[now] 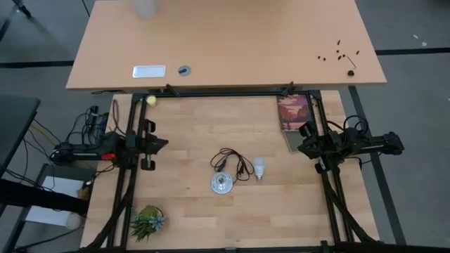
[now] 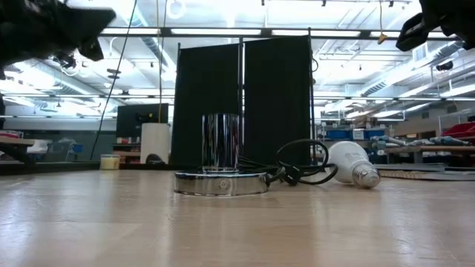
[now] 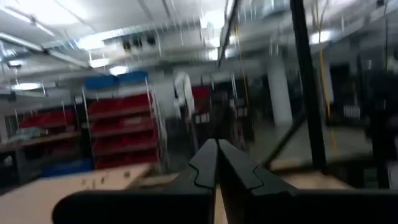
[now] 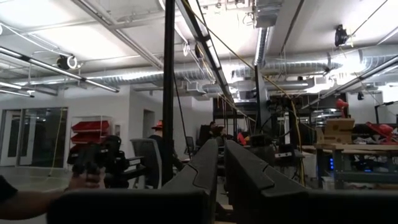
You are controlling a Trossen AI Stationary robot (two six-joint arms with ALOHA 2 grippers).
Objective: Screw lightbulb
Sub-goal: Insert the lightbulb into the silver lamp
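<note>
The lightbulb [image 1: 259,167] is small and white with a silvery screw base. It lies on its side on the wooden table, right of the round silvery socket disc [image 1: 221,183]. In the low view the lightbulb [image 2: 349,165] lies behind and to the right of the disc [image 2: 221,182], screw base pointing right. A black cord [image 1: 235,163] loops between them. My left gripper [image 1: 160,144] hovers at the table's left side and is shut and empty, as the left wrist view [image 3: 216,168] shows. My right gripper [image 1: 304,147] hovers at the right side, also shut and empty, as the right wrist view [image 4: 221,168] shows.
A small green plant [image 1: 148,221] stands at the near left. A book [image 1: 294,116] lies at the far right, close to my right arm. A yellow ball [image 1: 150,100] sits at the far left corner. A second table [image 1: 225,42] stands beyond the far edge.
</note>
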